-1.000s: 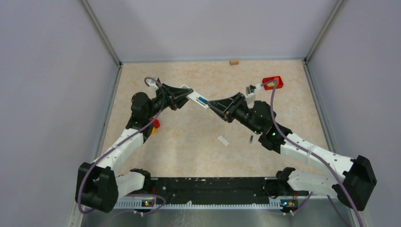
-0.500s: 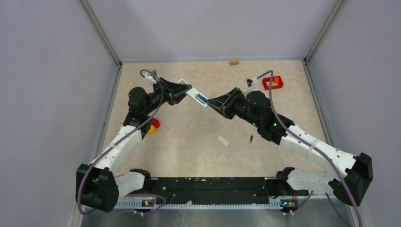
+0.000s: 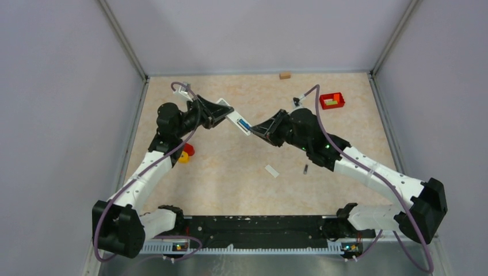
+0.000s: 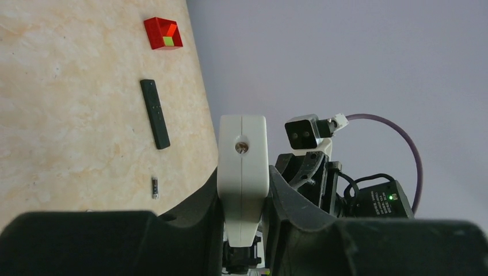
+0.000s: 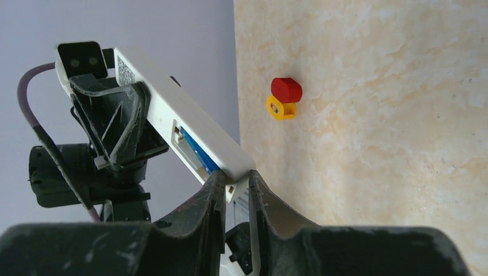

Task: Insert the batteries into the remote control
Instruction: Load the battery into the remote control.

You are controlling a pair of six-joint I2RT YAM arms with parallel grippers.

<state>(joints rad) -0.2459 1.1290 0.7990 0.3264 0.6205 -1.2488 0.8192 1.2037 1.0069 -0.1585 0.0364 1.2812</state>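
Observation:
The white remote control [image 3: 239, 121] hangs in the air between both grippers. My left gripper [image 3: 228, 113] is shut on its far-left end, which shows in the middle of the left wrist view [image 4: 243, 167]. My right gripper [image 3: 255, 129] is shut on its other end [image 5: 236, 183]. The battery bay faces up with a blue battery [image 3: 244, 123] in it, also shown in the right wrist view [image 5: 198, 152]. One dark battery with pale ends [image 3: 305, 169] lies on the table below my right arm, and shows in the left wrist view [image 4: 154, 187]. A second dark battery is not in view.
A white cover plate [image 3: 271, 171] lies near the loose battery. A red bin [image 3: 332, 100] stands at the back right, a wooden block [image 3: 284, 75] at the back wall, a red and yellow piece [image 3: 185, 153] on the left. A black remote [image 4: 155, 113] lies on the table.
Both grippers and the remote have turned a little. My right arm has swung off the red bin, which now shows whole.

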